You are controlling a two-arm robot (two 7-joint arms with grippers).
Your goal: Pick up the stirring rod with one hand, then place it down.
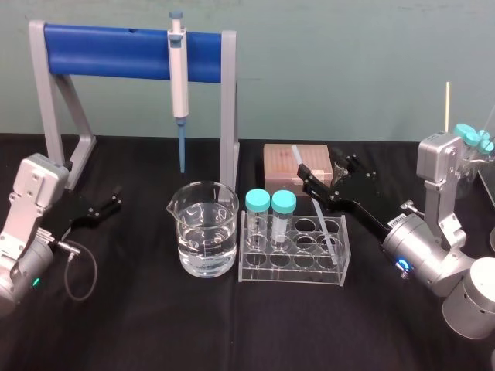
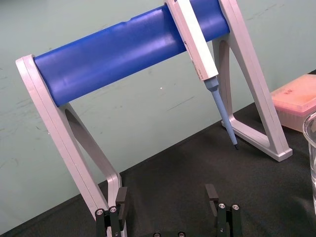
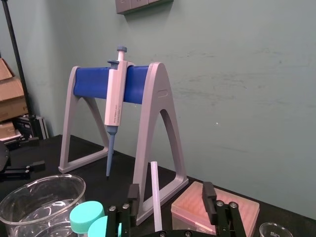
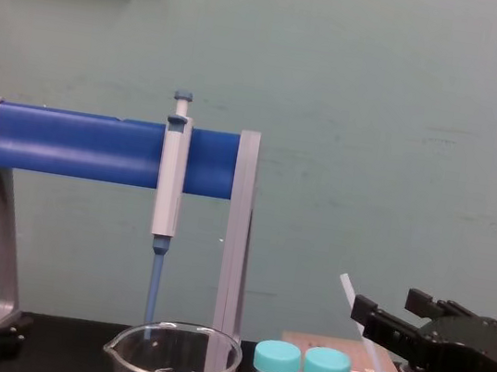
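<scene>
head view: the right gripper point(image 1: 329, 176) has its jaws apart around the stirring rod point(image 1: 325, 226), which leans in the tube rack point(image 1: 294, 275), so closing off-centre could knock it sideways or drag the rack; the left gripper point(image 1: 108, 204) idles, spread, far left.

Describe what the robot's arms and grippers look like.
Both arms are silver-grey with rounded joints. The left gripper and right gripper are black, each with two flat angular fingers. A grey cable loops off the left arm; a blue light ring glows on the right arm.
</scene>
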